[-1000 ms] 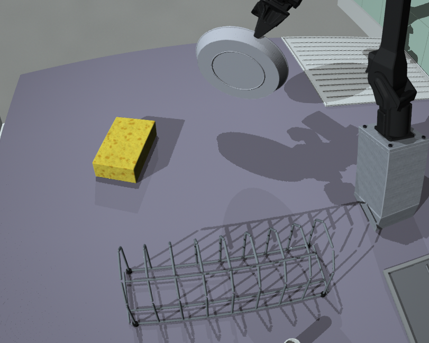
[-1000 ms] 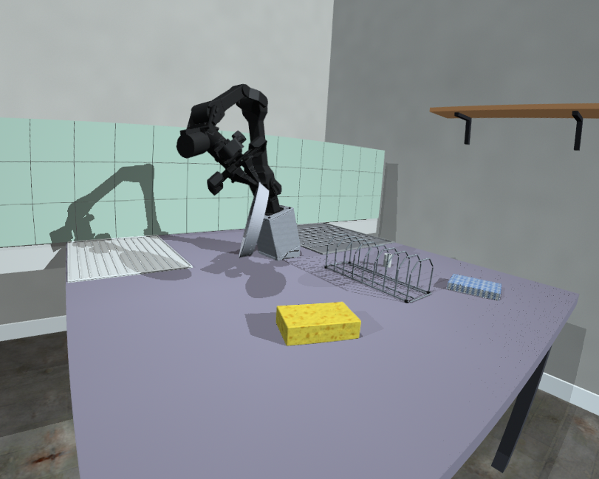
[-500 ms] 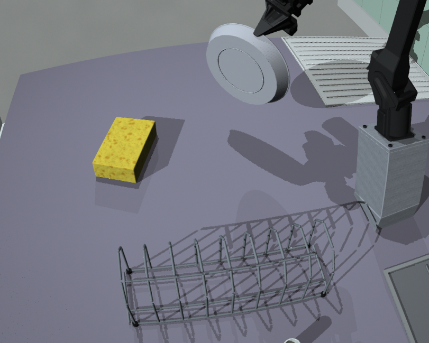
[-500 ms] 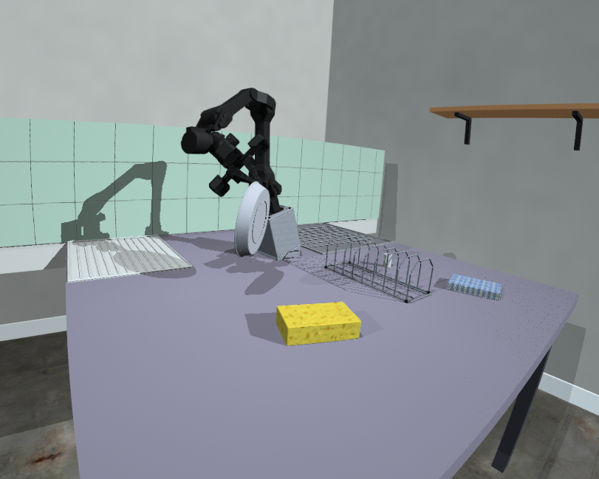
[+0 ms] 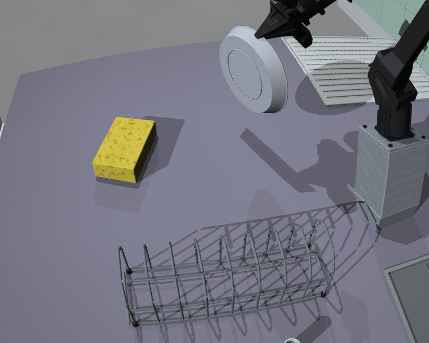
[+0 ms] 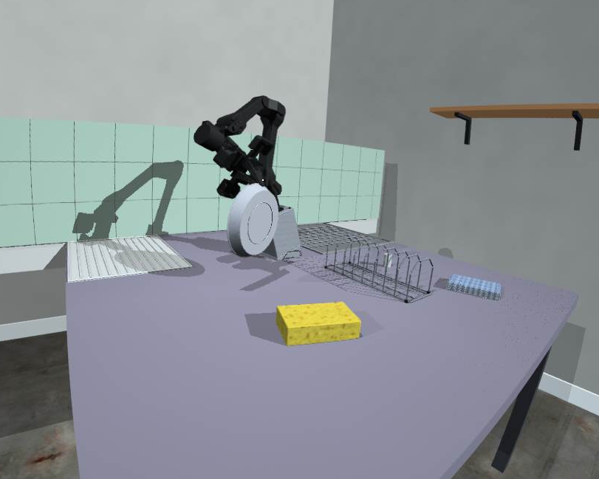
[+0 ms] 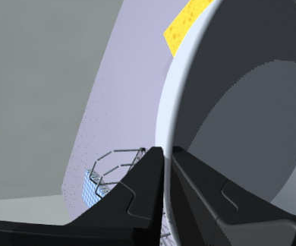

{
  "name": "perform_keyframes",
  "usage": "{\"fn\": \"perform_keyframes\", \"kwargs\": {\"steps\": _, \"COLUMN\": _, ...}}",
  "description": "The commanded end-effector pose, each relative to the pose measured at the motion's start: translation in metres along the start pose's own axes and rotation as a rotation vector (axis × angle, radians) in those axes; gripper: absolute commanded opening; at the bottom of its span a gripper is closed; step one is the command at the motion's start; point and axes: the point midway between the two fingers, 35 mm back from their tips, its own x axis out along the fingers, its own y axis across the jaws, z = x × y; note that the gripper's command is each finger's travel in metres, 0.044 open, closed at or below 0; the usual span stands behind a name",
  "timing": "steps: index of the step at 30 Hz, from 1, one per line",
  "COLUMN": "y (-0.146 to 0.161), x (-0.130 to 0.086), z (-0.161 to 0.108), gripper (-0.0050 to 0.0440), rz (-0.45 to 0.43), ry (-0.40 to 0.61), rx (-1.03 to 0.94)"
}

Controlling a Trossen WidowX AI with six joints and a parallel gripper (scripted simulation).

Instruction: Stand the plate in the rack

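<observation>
My gripper (image 5: 261, 33) is shut on the rim of the pale grey plate (image 5: 253, 74) and holds it on edge, high above the counter at the back. The plate also shows in the exterior view (image 6: 252, 221), hanging upright under the gripper (image 6: 246, 182). In the wrist view the fingers pinch the plate's rim (image 7: 231, 107), which fills the right side. The wire dish rack (image 5: 226, 271) stands on the counter near the front, all slots empty; it also shows in the exterior view (image 6: 380, 268).
A yellow sponge (image 5: 124, 149) lies left of centre. The arm's grey pedestal (image 5: 390, 174) stands right of the rack. A ribbed drain mat (image 5: 356, 70) lies at the back right. A folded blue cloth (image 6: 474, 286) lies beyond the rack. A flat grey tray is at the front right.
</observation>
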Motion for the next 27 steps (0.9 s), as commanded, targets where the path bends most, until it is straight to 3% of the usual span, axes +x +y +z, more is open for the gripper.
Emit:
{"fn": "perform_keyframes", "kwargs": {"steps": 1, "y": 0.0006, "x": 0.0008, "z": -0.0027, "gripper": 0.0, "rz": -0.015, "ry": -0.048, "rx": 0.04}}
{"fn": "perform_keyframes", "kwargs": {"steps": 13, "y": 0.0012, "x": 0.0007, "z": -0.0079, "gripper": 0.0, "rz": 0.038, "ry": -0.272, "rx": 0.331}}
{"fn": "perform_keyframes", "kwargs": {"steps": 27, "y": 0.001, "x": 0.0003, "z": -0.007, "gripper": 0.0, "rz": 0.039, "ry": -0.276, "rx": 0.337}}
